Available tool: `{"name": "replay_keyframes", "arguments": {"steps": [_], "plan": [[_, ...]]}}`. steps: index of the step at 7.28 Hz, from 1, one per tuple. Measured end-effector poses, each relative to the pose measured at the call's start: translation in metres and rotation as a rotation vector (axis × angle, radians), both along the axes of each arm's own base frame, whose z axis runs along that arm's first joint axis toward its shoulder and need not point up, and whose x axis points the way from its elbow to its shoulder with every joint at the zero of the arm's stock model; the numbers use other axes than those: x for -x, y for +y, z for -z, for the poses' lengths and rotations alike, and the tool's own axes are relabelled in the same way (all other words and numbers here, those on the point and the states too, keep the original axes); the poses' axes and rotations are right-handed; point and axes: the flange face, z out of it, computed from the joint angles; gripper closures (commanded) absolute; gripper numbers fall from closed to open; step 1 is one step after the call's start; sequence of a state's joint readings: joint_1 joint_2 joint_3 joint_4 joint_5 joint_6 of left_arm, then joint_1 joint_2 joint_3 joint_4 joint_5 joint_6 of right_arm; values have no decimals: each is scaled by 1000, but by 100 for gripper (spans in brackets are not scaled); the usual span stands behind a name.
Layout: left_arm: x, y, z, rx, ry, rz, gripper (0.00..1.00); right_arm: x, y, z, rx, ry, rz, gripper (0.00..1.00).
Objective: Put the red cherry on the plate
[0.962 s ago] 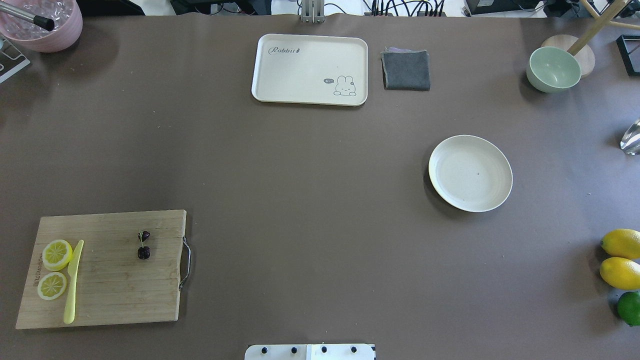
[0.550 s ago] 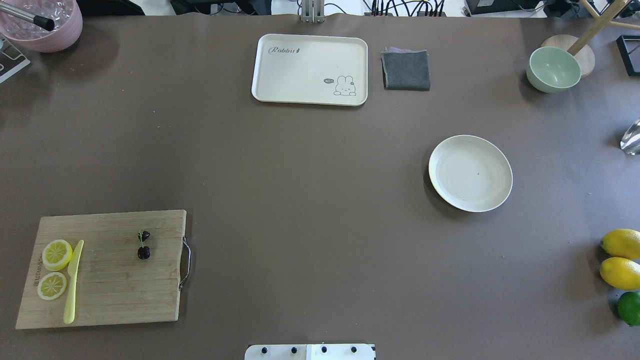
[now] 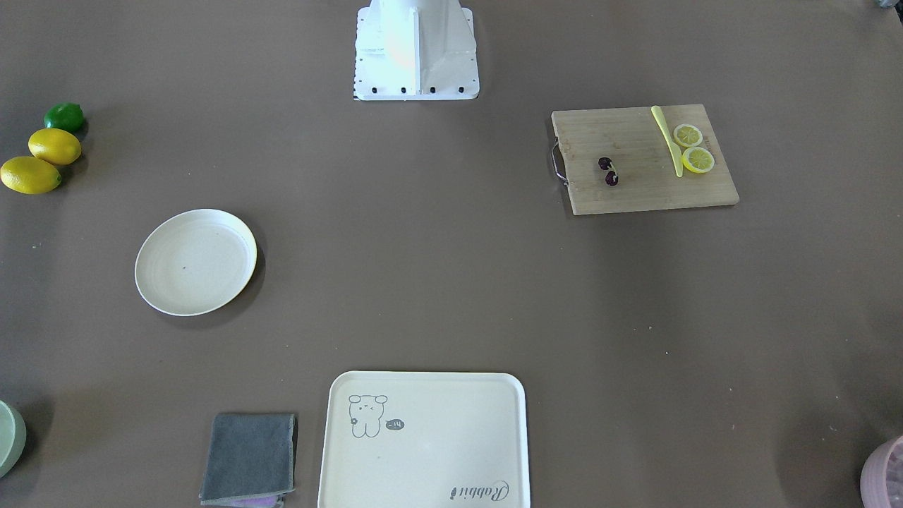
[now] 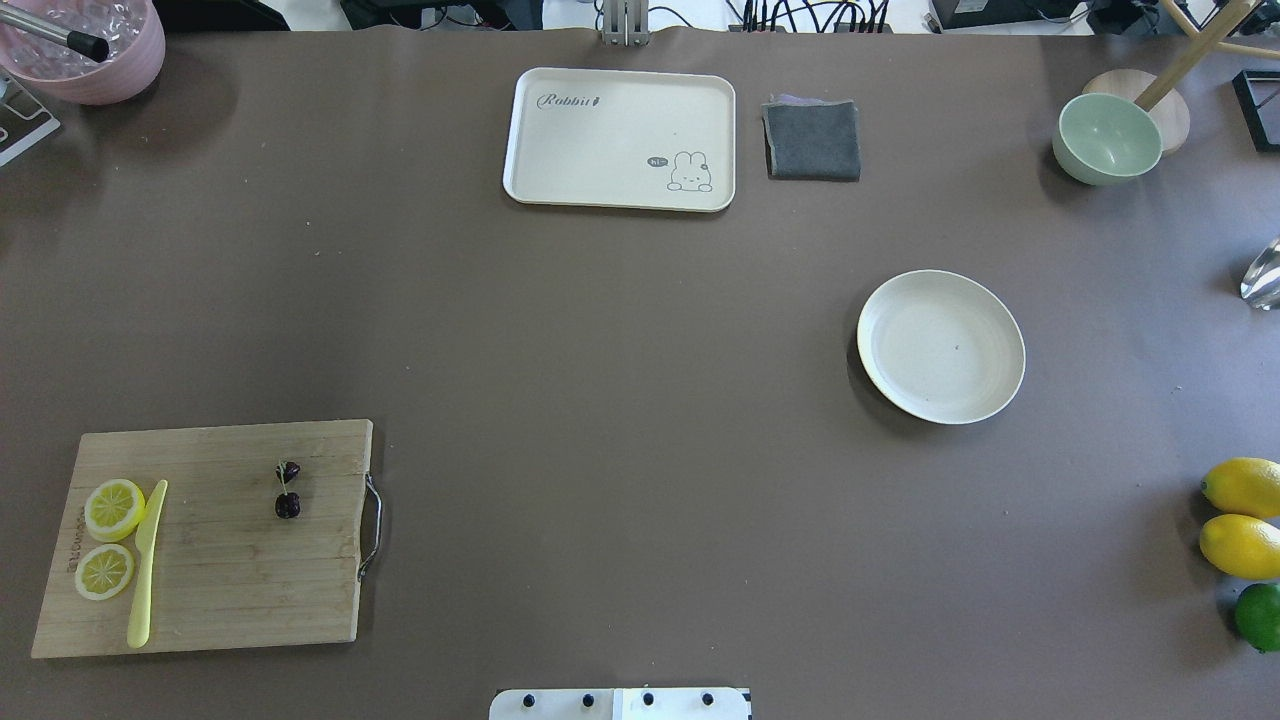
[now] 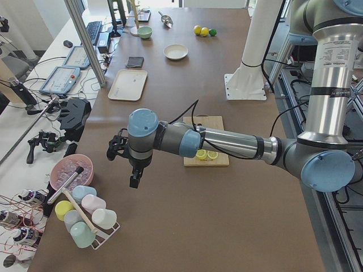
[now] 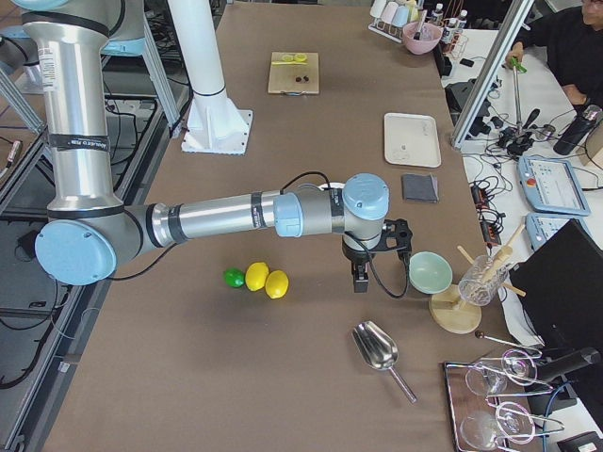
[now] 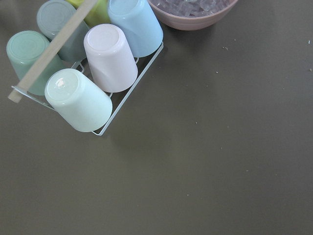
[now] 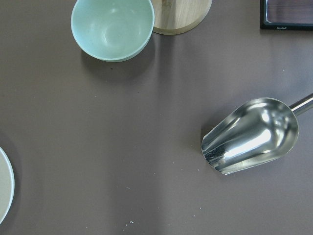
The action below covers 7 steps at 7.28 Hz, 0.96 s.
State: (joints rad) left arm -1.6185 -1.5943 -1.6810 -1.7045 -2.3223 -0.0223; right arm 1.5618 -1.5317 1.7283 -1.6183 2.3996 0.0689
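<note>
The red cherry (image 4: pixel 287 490), a pair of dark maroon fruits on a pale stem, lies on the wooden cutting board (image 4: pixel 230 580) at the table's near left; the front-facing view shows the cherry (image 3: pixel 608 171) too. The round cream plate (image 4: pixel 940 346) sits empty on the right half of the table, far from the board. Neither gripper appears in the overhead or front-facing view. My left gripper (image 5: pixel 135 180) hangs over the table's left end, beyond the board. My right gripper (image 6: pixel 359 281) hangs over the right end near the green bowl. Whether either is open or shut, I cannot tell.
Two lemon slices (image 4: pixel 110 535) and a yellow knife (image 4: pixel 145 565) share the board. A cream rabbit tray (image 4: pixel 620 138) and grey cloth (image 4: pixel 812 140) lie at the far edge. A green bowl (image 4: pixel 1105 138), metal scoop (image 8: pixel 252 137), lemons and lime (image 4: pixel 1245 540) sit right; a cup rack (image 7: pixel 88 73) left.
</note>
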Motion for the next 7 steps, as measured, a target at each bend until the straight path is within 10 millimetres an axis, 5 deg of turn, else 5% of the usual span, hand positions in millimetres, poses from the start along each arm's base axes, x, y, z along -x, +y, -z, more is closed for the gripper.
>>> {"name": "replay_keyframes", "arguments": {"steps": [2, 4, 7], "plan": [[0, 2, -2, 0, 1, 3, 2, 8, 0, 2, -4, 0, 14, 0], [1, 3, 3, -10, 3, 6, 2, 45, -8, 13, -36, -3, 60, 0], [1, 3, 6, -17, 3, 6, 2, 163, -8, 40, -101, -40, 48, 0]]}}
